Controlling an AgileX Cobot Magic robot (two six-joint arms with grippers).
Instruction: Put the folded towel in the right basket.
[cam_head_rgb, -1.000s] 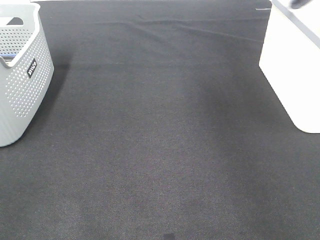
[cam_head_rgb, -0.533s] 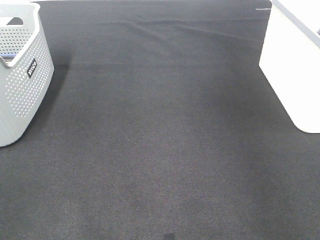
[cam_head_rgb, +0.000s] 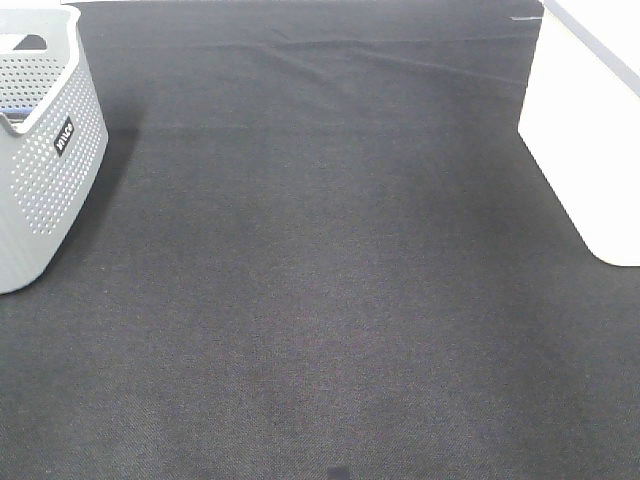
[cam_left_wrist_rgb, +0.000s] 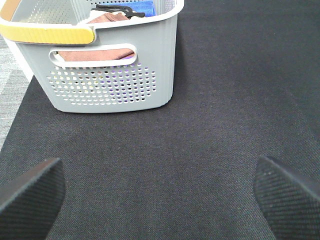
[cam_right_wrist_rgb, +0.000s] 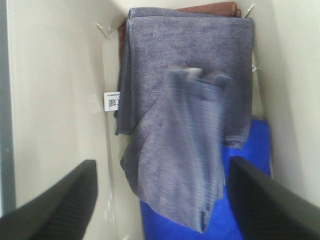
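Observation:
In the right wrist view a grey folded towel hangs blurred and loose inside the white right basket, between my right gripper's open fingers; nothing grips it. Below it lie another grey towel, a brown one and a blue one. The exterior view shows only the right basket's outer wall, and neither gripper. My left gripper is open and empty, low over the black mat, facing the grey left basket.
The grey perforated left basket stands at the mat's left edge and holds brown and blue towels. It has a yellow handle. The black mat spans the table between the two baskets.
A dark part of the right arm at the top right corner of the exterior view has gone out of sight. The baskets have not moved.

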